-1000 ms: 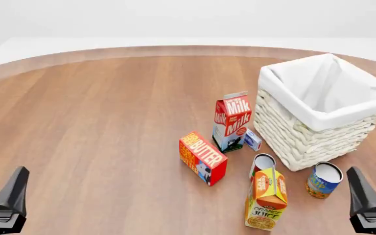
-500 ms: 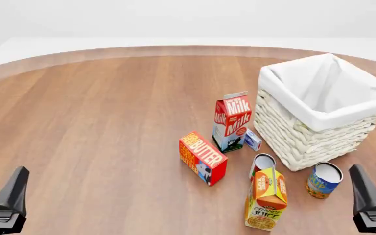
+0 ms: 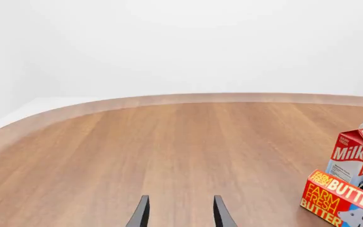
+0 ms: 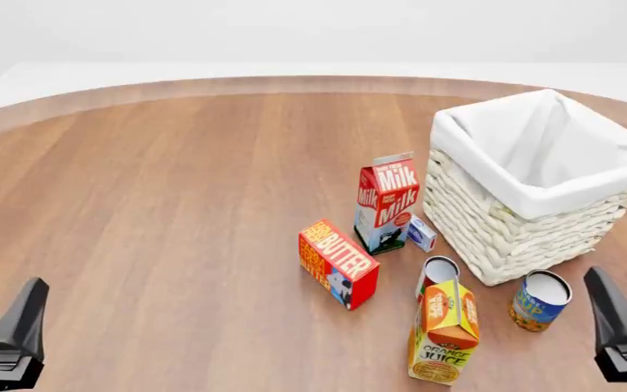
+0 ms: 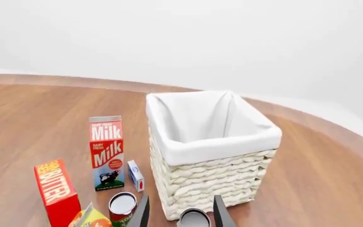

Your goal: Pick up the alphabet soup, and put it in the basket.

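Beside the basket [image 4: 531, 204], alphabet soup [image 4: 539, 300] near right gripper [image 5: 181, 216], both arms' jaws spread, empty.

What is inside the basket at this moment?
Inside the basket only its white cloth lining can be seen; no item lies there. The alphabet soup stands outside on the table. The near inner wall is hidden.

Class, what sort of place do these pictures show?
Likely a simulated tabletop grocery-sorting bench: a bare wooden table, packaged foods such as a milk carton and butter box, and a lined basket.
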